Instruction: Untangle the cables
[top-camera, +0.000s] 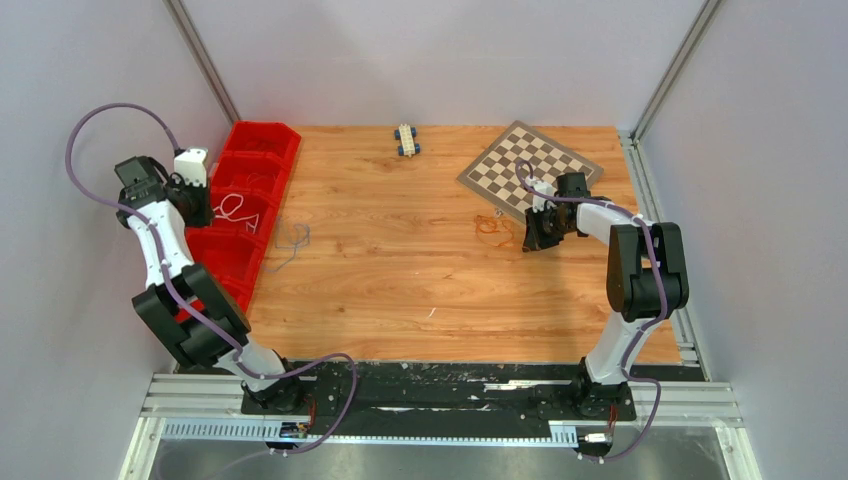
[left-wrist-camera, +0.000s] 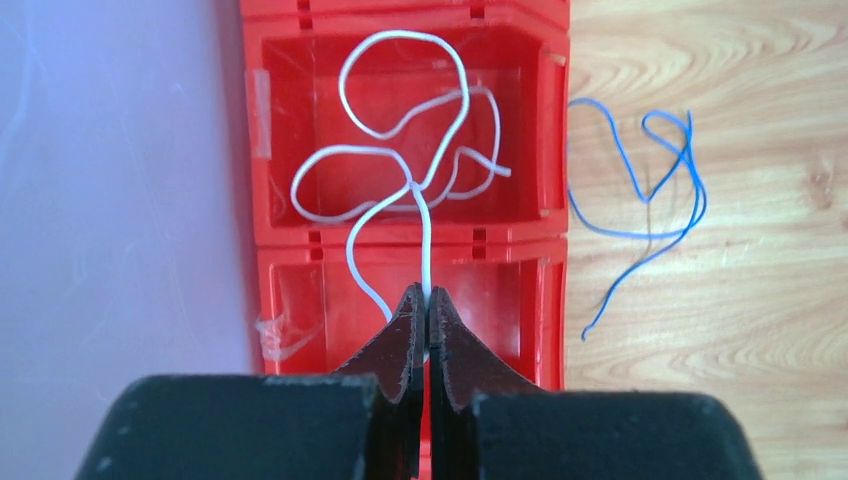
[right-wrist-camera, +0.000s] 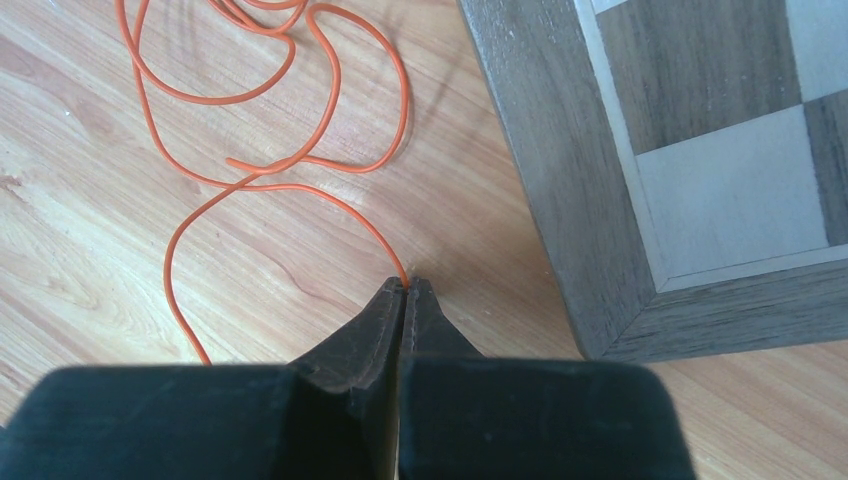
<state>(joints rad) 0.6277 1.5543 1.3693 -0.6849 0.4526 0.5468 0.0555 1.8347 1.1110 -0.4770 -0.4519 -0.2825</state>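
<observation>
A thin white cable (left-wrist-camera: 425, 240) lies in loops inside a red bin (left-wrist-camera: 555, 130), and one strand runs up into my left gripper (left-wrist-camera: 427, 292), which is shut on it. In the top view that gripper (top-camera: 200, 205) hangs over the red bins (top-camera: 262, 140) with the white cable (top-camera: 233, 210) beside it. A blue-grey cable (left-wrist-camera: 640, 237) lies loose on the wood just right of the bins (top-camera: 293, 240). My right gripper (right-wrist-camera: 406, 283) is shut on an orange cable (right-wrist-camera: 300, 187), which coils on the table by the chessboard (right-wrist-camera: 700, 150). From above, the right gripper (top-camera: 532, 238) is beside the orange coil (top-camera: 489, 226).
A row of red bins lines the left edge of the wooden table. The chessboard (top-camera: 530, 165) lies at the back right, its corner close to my right gripper. A small blue and white toy (top-camera: 406, 139) stands at the back middle.
</observation>
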